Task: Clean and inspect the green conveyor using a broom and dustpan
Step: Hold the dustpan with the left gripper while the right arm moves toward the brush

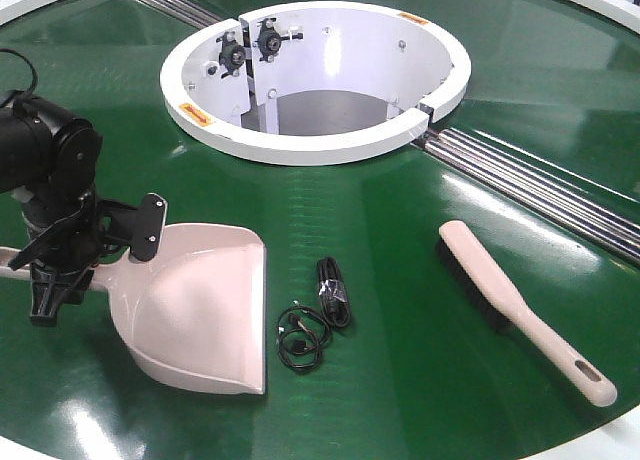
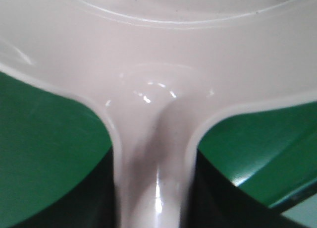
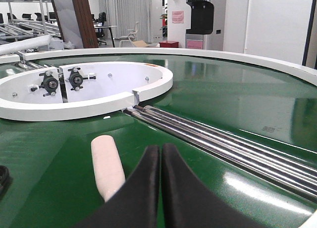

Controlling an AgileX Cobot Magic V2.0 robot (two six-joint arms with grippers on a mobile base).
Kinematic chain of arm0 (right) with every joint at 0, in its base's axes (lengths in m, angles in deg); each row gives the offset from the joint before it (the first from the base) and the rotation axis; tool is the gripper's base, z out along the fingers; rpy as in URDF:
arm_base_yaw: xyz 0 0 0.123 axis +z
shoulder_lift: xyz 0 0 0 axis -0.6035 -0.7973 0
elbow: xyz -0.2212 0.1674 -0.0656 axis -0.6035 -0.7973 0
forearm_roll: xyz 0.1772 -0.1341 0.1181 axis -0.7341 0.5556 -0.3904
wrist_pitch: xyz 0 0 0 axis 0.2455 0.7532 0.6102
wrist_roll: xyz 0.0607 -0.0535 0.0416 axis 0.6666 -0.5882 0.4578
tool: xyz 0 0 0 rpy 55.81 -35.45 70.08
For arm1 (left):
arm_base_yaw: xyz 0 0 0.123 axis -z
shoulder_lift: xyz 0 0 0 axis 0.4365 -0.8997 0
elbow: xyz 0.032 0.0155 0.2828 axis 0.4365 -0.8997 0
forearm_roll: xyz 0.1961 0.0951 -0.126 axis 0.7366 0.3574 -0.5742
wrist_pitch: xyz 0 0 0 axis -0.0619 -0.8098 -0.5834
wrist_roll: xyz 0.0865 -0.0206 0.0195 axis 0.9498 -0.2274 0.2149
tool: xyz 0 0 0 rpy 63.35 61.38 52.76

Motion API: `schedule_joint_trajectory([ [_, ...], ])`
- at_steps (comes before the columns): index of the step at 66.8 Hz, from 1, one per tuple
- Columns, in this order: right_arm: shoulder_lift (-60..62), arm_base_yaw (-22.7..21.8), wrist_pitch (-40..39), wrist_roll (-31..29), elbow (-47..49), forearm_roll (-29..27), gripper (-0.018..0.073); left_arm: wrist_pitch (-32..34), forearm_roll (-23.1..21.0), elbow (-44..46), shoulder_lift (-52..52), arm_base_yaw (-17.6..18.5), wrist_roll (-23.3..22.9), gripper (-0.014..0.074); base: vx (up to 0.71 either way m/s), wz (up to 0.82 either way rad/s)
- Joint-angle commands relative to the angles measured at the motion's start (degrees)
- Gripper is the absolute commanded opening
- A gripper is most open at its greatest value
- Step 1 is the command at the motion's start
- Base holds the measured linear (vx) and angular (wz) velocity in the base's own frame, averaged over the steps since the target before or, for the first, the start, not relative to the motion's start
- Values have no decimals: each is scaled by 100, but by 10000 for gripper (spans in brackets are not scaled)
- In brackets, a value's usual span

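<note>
The dustpan (image 1: pixel 205 305) lies on the green conveyor (image 1: pixel 420 310) at the front left, its handle pointing left. My left gripper (image 1: pixel 72 275) is shut on that handle. In the left wrist view the handle (image 2: pixel 153 188) runs between my two dark fingers (image 2: pixel 96 200), with the scoop's back wall (image 2: pixel 158 49) ahead. The broom (image 1: pixel 505 300) lies on the belt at the front right, bristles to the left. My right gripper (image 3: pixel 161 149) is shut and empty, held level in front of the broom (image 3: pixel 106 163) and well above the belt. It is out of the front view.
A coiled black cable (image 1: pixel 318 315) lies between dustpan and broom. The white ring hub (image 1: pixel 200 120) stands at the back centre, with silver rollers (image 1: pixel 540 190) running from it to the right. The belt's white outer rim (image 3: pixel 247 59) curves behind.
</note>
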Motion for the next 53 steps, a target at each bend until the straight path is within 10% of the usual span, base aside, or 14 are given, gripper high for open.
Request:
schedule_joint_trajectory([
  [1,61,0,-428,-15,-21,59,-8,-422,143,161,242,25,-57,-7,0,0],
  [53,61,0,-434,-118,-16,143,-8,-421,143,161,242,25,-57,-7,0,0],
])
